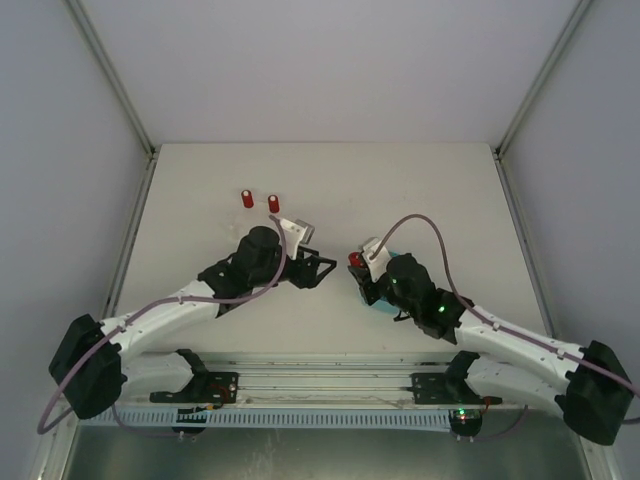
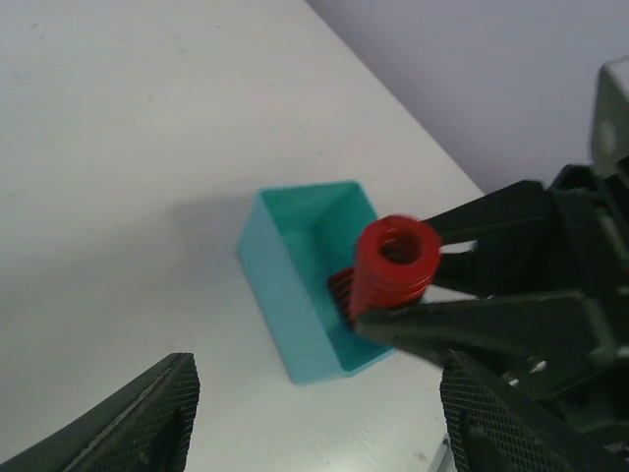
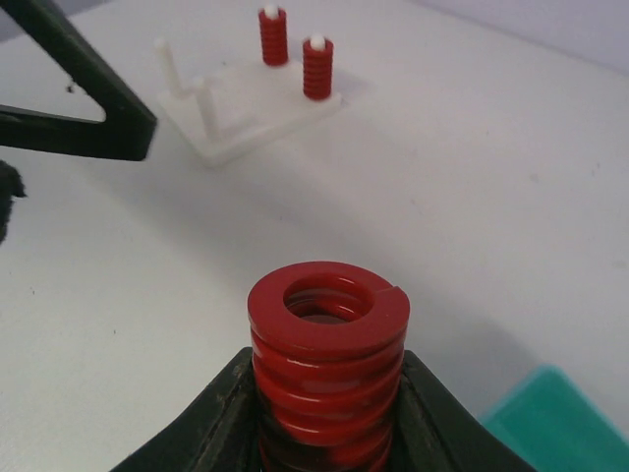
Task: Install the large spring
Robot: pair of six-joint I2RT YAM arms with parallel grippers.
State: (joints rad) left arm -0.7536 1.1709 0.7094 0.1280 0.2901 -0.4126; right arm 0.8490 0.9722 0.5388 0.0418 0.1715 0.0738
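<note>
Large red spring (image 3: 327, 324) is clasped by the right gripper (image 3: 328, 385) over a teal bin (image 2: 291, 285); the left gripper (image 2: 319, 398) is closing.

White counter (image 1: 400, 190), open-topped teal bin (image 2: 285, 295) resting on it, two small red springs (image 3: 317, 67) upright, side by side, well apart from bin, pale walls (image 1: 320, 60) behind counter.
</note>
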